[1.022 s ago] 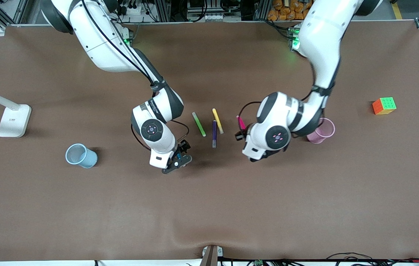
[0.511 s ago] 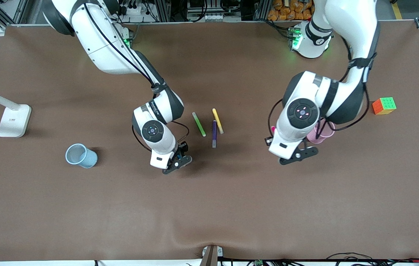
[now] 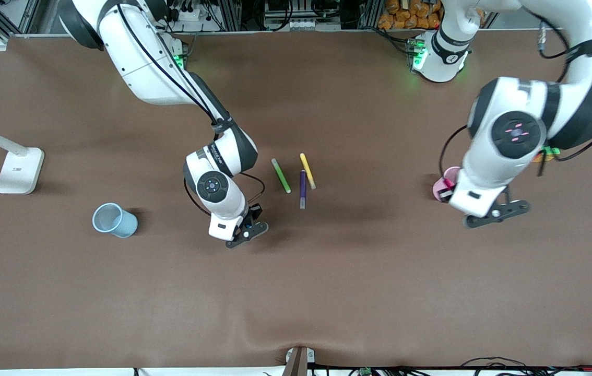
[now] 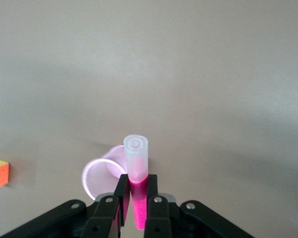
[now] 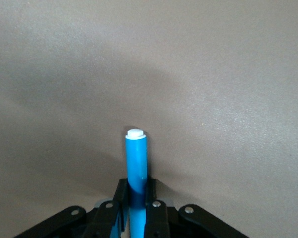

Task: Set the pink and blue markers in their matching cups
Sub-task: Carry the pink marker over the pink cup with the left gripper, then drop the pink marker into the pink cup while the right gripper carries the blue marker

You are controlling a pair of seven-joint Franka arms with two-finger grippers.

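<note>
The slim magenta-pink marker (image 4: 137, 191) with its pale greyish cap stands pinched in the left gripper (image 4: 135, 201) just above the pale pink translucent plastic cup (image 4: 103, 175), toward the left arm's end of the brown desk (image 3: 327, 271). The bright blue marker (image 5: 136, 166) is clamped upright in the right gripper (image 5: 134, 203), over bare desk beside the green, purple and yellow markers (image 3: 302, 189). The light blue translucent cup (image 3: 114, 220) stands upright toward the right arm's end.

Tabletop (image 3: 327, 292): a brown mat is covering it edge to edge, rippling slightly at the near edge.
Lamp (image 3: 18, 169): a white base is sitting toward the right arm's end.
Frame (image 3: 275, 13): metal rails and cabling are running along the robots' side.
Light: soft shadows are falling on the mat.
</note>
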